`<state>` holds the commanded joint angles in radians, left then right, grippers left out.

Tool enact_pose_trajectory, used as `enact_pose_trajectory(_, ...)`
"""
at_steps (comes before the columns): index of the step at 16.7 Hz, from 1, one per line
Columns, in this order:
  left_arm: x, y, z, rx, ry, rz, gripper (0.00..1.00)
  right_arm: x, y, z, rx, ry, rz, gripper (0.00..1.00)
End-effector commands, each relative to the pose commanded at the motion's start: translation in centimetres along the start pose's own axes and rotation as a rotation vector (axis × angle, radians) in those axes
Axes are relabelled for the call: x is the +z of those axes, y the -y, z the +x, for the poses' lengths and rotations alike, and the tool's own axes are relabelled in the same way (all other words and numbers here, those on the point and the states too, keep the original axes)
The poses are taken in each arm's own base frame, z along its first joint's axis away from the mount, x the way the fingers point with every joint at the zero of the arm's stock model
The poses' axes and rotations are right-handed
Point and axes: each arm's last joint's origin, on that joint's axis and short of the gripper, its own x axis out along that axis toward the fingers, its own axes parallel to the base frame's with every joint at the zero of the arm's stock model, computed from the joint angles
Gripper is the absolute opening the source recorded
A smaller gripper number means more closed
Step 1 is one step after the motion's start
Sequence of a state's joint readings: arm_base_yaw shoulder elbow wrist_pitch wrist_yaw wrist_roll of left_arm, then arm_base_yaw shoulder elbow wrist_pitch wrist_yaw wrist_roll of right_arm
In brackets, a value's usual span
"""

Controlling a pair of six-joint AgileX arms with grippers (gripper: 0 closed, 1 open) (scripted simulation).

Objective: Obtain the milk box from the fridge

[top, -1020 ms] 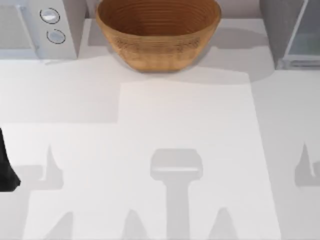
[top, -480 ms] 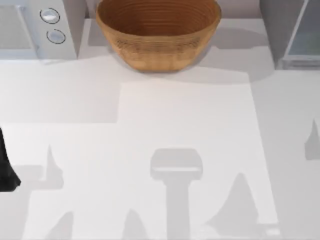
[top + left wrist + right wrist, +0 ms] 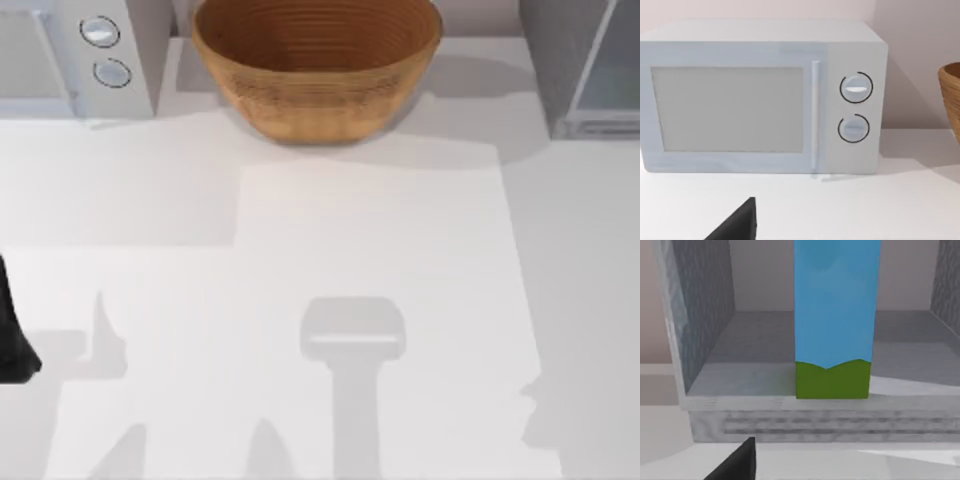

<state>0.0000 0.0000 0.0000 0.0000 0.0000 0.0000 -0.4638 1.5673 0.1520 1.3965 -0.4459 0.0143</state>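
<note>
The milk box (image 3: 834, 320) stands upright on the floor of the fridge (image 3: 705, 325), close to its front edge, seen from the right wrist with the inside open to view; its blue face and green base band face the camera. From above, the fridge (image 3: 580, 65) stands at the far right corner of the white worktop (image 3: 370, 250). A brown woven basket (image 3: 316, 62) sits at the far middle, and a light-grey microwave (image 3: 75, 55) with two round knobs at the far left. The left arm (image 3: 12, 335) rests at the left edge of the worktop, facing the microwave (image 3: 760, 97). A dark finger tip (image 3: 737, 462) of the right gripper shows before the fridge; whether either gripper is open or closed cannot be told.
</note>
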Motion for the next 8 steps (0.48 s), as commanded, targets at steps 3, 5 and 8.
enact_pose_trajectory(3,0.0,0.0,0.0,0.0,0.0,0.0,1.0,-1.2,1.2,0.4,0.001,0.014,-0.004,1.0)
enact_pose_trajectory(5,0.0,0.0,0.0,0.0,0.0,0.0,1.0,-1.7,1.6,0.5,0.002,0.022,-0.007,1.0)
enact_pose_trajectory(8,0.0,0.0,0.0,0.0,0.0,0.0,1.0,-1.8,1.8,0.5,0.002,0.024,-0.009,1.0)
